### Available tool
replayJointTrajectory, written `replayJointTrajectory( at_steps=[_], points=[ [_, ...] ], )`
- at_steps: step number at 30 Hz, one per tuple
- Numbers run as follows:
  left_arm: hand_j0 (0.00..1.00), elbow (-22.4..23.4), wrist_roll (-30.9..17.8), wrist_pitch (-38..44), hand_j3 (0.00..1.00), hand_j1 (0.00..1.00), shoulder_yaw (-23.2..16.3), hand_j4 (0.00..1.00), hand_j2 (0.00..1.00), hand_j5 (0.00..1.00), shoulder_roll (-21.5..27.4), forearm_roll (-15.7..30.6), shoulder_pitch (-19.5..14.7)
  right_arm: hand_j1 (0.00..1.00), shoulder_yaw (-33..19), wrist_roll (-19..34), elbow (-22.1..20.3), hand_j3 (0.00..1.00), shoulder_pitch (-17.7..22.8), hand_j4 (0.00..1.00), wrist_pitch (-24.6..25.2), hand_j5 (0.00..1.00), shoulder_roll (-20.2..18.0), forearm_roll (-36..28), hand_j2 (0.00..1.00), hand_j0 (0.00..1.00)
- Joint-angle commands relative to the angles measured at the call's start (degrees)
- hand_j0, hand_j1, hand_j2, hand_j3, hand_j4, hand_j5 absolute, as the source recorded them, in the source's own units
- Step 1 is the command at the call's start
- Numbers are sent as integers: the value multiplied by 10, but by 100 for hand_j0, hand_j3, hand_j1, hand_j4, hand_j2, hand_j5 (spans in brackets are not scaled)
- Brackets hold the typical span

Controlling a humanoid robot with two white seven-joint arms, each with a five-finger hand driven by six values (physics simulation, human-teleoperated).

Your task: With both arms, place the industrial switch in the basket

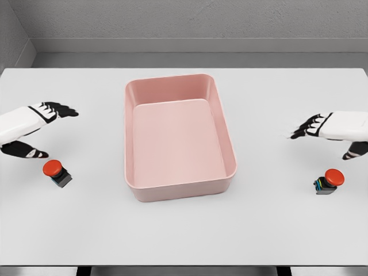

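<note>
Simulated test bench — bare white table [184, 236]

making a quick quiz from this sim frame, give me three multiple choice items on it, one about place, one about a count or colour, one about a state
1. Where does the pink basket sit on the white table?
A. between the two switches
B. at the far left edge
C. under the right hand

2. How many red-capped industrial switches are on the table?
A. one
B. two
C. three

3. What is in the basket?
A. one switch
B. both switches
C. nothing

Answers:
1. A, since the left switch and the right switch lie on either side of it.
2. B, one lies near the left hand, one near the right hand.
3. C, its pink floor is bare, and both hands are open, holding nothing.
</note>
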Motion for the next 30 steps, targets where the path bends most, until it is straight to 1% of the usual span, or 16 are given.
replayJointTrajectory(
  at_steps=[1,4,6,10,13,15,19,20,25,29,30],
  points=[
    [100,-3,0,1,100,100,1,100,100,100,15,17,0,100,0,0,35,100,1,100,2,100,-3,-2,100,100],
    [100,-5,-1,1,100,100,1,100,100,100,32,34,5,100,0,0,35,100,6,100,2,100,-6,-2,100,100],
    [100,-6,-1,1,100,100,5,100,100,100,37,34,11,100,0,0,31,100,18,100,2,100,-8,-2,100,100],
    [100,-4,-1,1,100,100,7,100,100,100,53,44,18,100,0,1,29,100,31,100,2,100,-27,-2,100,100],
    [100,-4,-1,1,100,100,7,100,100,100,61,51,25,100,0,-2,31,100,31,100,2,100,-44,-7,100,100],
    [100,-3,-1,1,100,100,7,100,100,100,73,52,31,100,0,-31,29,100,32,100,2,100,-63,-8,100,100],
    [100,-1,0,1,100,100,8,100,100,100,89,64,40,100,0,-47,27,100,32,100,2,100,-64,-9,100,100],
    [100,0,0,1,100,100,10,100,100,100,90,64,47,100,0,-47,15,100,35,100,2,100,-64,-9,100,100],
    [100,0,-1,1,100,100,11,100,100,100,108,69,60,100,1,-47,-38,100,56,100,2,100,-65,-9,100,100],
    [100,-2,-1,1,100,100,10,100,100,100,109,68,76,100,1,-47,-44,100,62,100,2,100,-65,-9,100,100],
    [100,-3,-2,1,100,100,10,100,100,100,109,68,83,100,1,-47,-52,100,64,100,2,100,-66,-8,100,100]
  ],
)
